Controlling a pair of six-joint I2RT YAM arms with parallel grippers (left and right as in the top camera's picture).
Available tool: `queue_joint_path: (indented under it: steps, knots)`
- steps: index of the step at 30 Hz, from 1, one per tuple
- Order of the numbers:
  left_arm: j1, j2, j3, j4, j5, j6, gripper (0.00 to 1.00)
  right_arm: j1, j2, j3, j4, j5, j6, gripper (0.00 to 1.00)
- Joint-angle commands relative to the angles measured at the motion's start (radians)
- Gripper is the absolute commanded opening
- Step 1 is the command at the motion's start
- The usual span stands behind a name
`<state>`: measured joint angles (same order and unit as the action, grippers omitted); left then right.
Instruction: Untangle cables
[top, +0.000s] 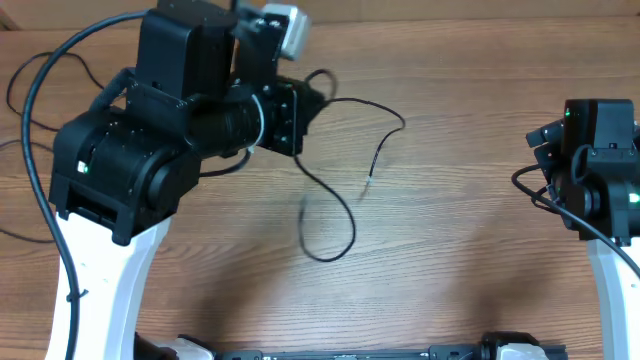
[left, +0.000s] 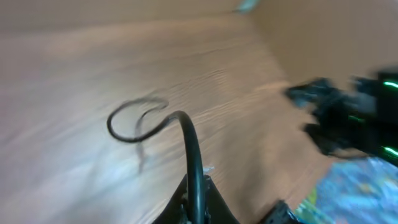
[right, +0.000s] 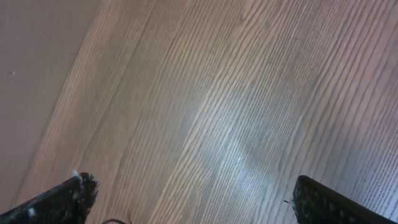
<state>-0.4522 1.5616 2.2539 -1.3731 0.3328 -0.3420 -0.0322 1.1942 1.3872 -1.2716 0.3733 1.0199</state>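
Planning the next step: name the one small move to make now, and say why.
Probably move the left gripper to lay its cable down on the table: the left gripper pinches one cable, while the right hangs over bare table.

Overhead straight down; wrist cameras close, oblique over table (top: 450, 250).

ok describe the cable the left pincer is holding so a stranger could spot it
Find the bulky black left arm, upper left on the table. A thin black cable rises from its shut pincer and trails right across the wood into a loop. It is much thinner than the arm's own wire nearby.
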Motion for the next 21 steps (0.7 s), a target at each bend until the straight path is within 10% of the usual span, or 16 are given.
queue_joint_path:
  steps: [1,14,21]
  knots:
    - [0.008,0.056,0.006,-0.061,-0.174,-0.136,0.04,-0.003,-0.003,0.007,0.005,0.015,-0.003,1.00]
    - [0.163,0.301,0.006,-0.229,-0.363,-0.220,0.04,-0.003,-0.003,0.007,0.005,0.015,-0.003,1.00]
    - [0.222,0.428,0.006,-0.279,-0.097,-0.220,0.04,-0.003,-0.003,0.007,0.005,0.015,-0.003,1.00]
